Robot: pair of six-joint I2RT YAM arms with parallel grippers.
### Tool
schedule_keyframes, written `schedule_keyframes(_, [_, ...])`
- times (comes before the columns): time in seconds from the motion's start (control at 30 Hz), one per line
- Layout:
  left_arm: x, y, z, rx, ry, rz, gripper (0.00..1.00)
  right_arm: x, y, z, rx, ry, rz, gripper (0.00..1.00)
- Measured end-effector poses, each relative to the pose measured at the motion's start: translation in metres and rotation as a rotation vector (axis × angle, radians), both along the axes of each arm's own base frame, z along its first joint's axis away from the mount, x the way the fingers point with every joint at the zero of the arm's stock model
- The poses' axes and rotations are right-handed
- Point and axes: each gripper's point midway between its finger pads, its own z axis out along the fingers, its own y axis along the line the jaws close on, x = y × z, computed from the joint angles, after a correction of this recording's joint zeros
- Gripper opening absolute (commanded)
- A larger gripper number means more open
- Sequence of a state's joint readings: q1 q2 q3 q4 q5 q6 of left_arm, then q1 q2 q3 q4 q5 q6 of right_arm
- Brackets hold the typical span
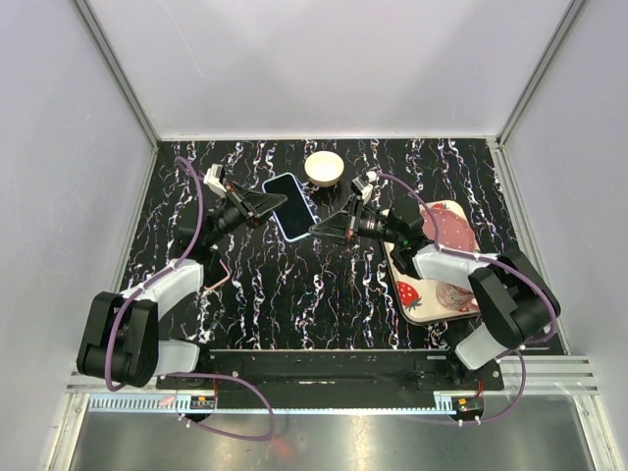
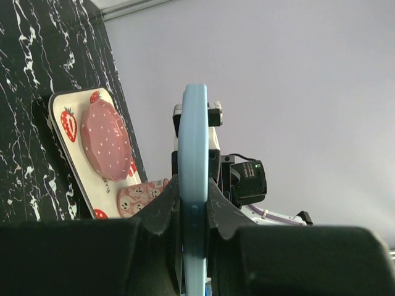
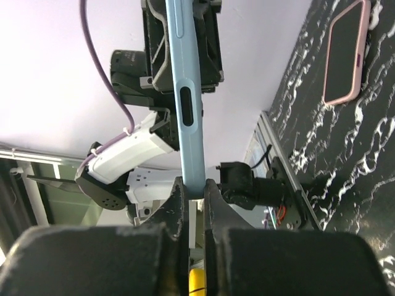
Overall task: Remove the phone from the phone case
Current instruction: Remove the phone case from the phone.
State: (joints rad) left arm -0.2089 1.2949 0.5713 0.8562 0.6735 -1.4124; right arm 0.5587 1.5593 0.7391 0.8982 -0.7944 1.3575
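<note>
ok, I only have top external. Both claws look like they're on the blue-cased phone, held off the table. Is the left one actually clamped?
Observer: Yes. Left wrist shows the left claw shut on the blue case, pressing on both faces. The case is seen edge-on.
Operator: And the right?
Observer: Right wrist shows the right claw shut on the opposite end of the blue case. It pinches the thin edge a little way from a dark oval slot in the case's side.
</note>
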Motion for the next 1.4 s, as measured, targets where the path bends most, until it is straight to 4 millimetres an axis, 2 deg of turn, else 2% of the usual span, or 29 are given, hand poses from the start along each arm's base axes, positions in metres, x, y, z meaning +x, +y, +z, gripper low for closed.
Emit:
schedule_keyframes(0.27, [0.006, 0.011, 0.004, 0.001, -0.023, 0.064, 0.00, 0.012, 0.008, -0.003, 0.140, 0.101, -0.008, 0.00])
schedule_keyframes(0.33, [0.007, 0.013, 0.011, -0.023, -0.029, 0.069, 0.00, 0.014, 0.009, 0.007, 0.164, 0.091, 0.000, 0.00])
schedule_keyframes(0.53, [0.005, 0.024, 0.057, -0.163, -0.138, 0.099, 0.00, 0.018, 0.015, 0.060, 0.254, -0.014, 0.037, 0.00])
schedule_keyframes(0.63, [0.002, 0.026, 0.072, -0.212, -0.155, 0.092, 0.00, 0.015, 0.015, 0.075, 0.283, -0.043, 0.045, 0.00])
schedule_keyframes(0.83, [0.003, 0.029, 0.086, -0.265, -0.151, 0.095, 0.00, 0.015, 0.015, 0.095, 0.327, -0.033, 0.051, 0.00])
schedule_keyframes(1.1, [-0.002, 0.038, 0.116, -0.311, -0.217, 0.138, 0.00, 0.019, 0.018, 0.123, 0.411, -0.003, 0.049, 0.00])
schedule_keyframes(1.4, [0.000, 0.048, 0.130, -0.351, -0.242, 0.205, 0.00, 0.029, 0.025, 0.138, 0.498, 0.042, 0.038, 0.00])
